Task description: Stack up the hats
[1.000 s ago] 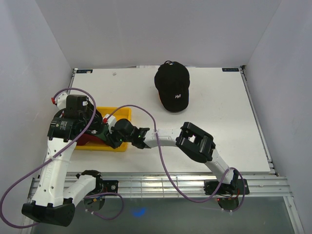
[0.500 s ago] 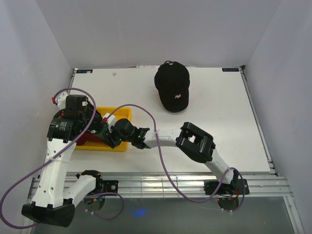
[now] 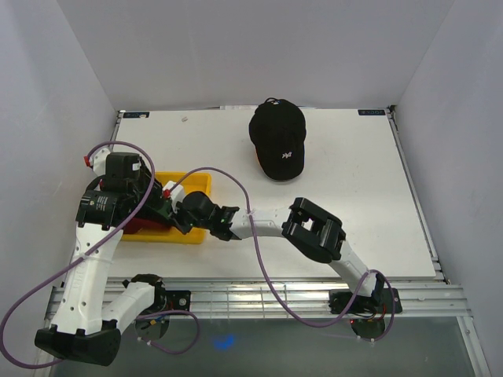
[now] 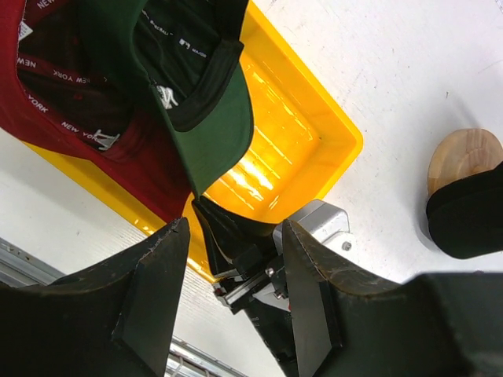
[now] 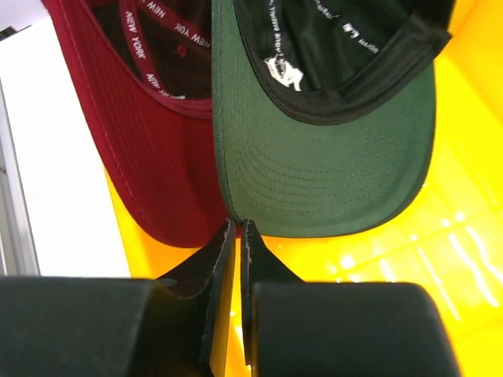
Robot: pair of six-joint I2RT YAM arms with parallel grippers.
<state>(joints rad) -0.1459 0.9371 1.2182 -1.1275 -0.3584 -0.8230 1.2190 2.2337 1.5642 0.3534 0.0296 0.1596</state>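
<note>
A red hat (image 5: pixel 157 149) and a dark green hat (image 5: pixel 322 165) lie upside down in the yellow tray (image 5: pixel 440 267), brims side by side. My right gripper (image 5: pixel 238 228) is shut, its tips right where the two brim edges meet; I cannot tell if any fabric is pinched. My left gripper (image 4: pixel 232 236) hangs open above the tray's near edge, with the right gripper's black fingers (image 4: pixel 224 232) below the gap between its jaws. A black hat (image 3: pixel 277 140) with a white emblem sits on a wooden stand (image 4: pixel 464 153) at the back of the table.
The yellow tray (image 3: pixel 196 184) stands at the table's left, close to the left arm (image 3: pixel 106 208). The right arm (image 3: pixel 314 228) stretches across the near part of the table toward it. Purple cables loop above both arms.
The right gripper's jaws have closed, and it has edged a little left toward the hats' brims. The left arm has barely moved.
</note>
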